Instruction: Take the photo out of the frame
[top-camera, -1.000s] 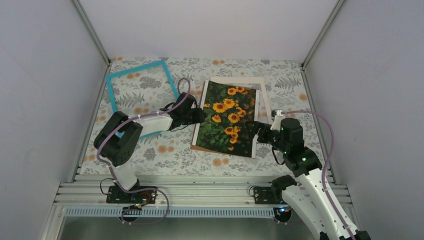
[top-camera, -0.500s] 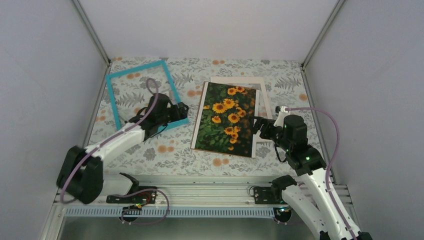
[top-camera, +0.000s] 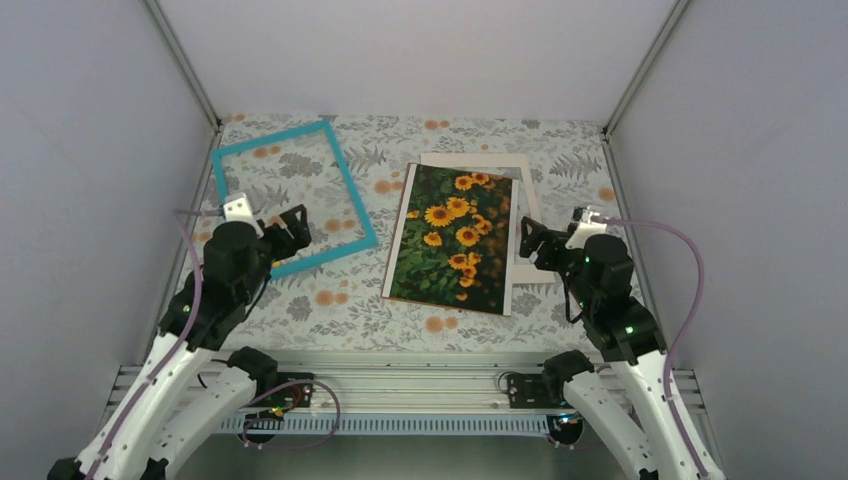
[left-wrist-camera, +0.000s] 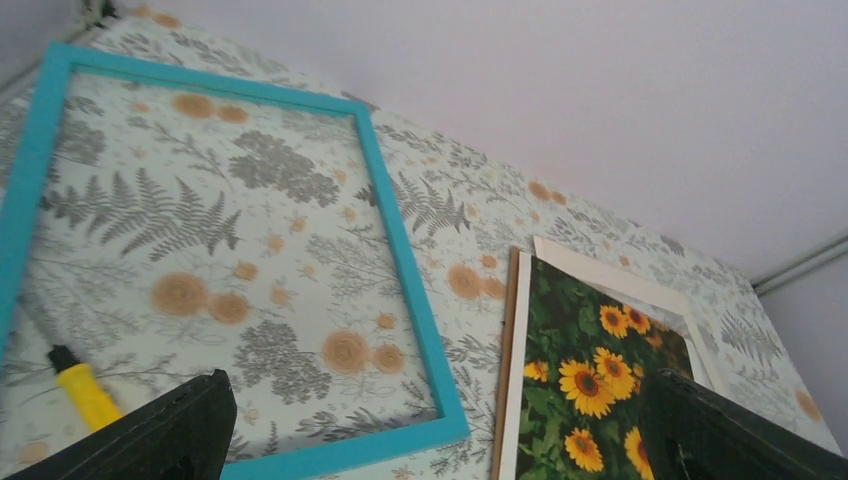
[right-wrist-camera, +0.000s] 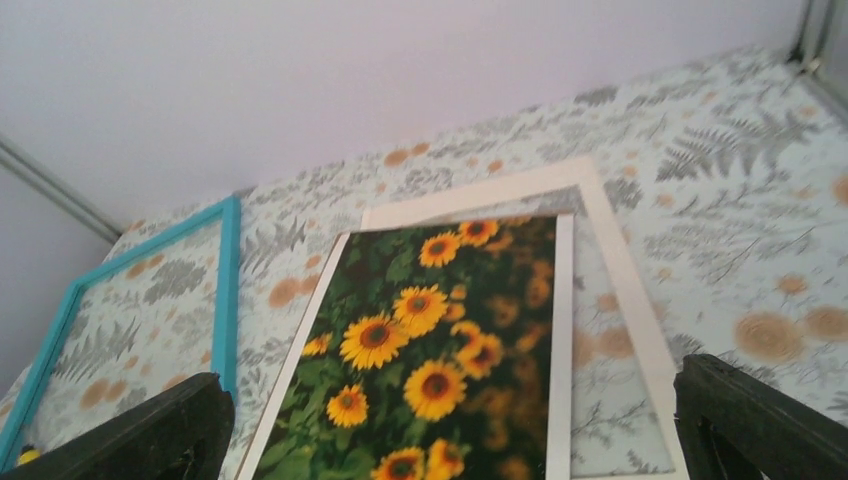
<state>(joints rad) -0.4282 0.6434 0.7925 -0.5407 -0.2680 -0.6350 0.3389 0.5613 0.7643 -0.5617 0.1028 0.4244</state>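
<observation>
1. Pincers first: the left pincer (top-camera: 287, 225) hangs above the frame's near edge with its jaws wide and nothing between them. The right pincer (top-camera: 525, 245) is just as wide and empty, just beside the photo's right edge.
2. Photo (top-camera: 455, 240): it lies flat on the worktop (top-camera: 340, 300), out of the frame, on a brown board (left-wrist-camera: 508, 340) whose edge shows along its left side. Its long axis runs near to far, leaning a little rightward at the far end. It sits to the left of the right pincer and well to the right of the left one, so the right arm is nearer.
3. Mat (top-camera: 470, 158): the cream border shows past the photo's far and right edges.
4. Frame (top-camera: 352, 185): it lies farther left, apart from the photo, with the cloth showing through it. By this layout the removal looks done.
</observation>
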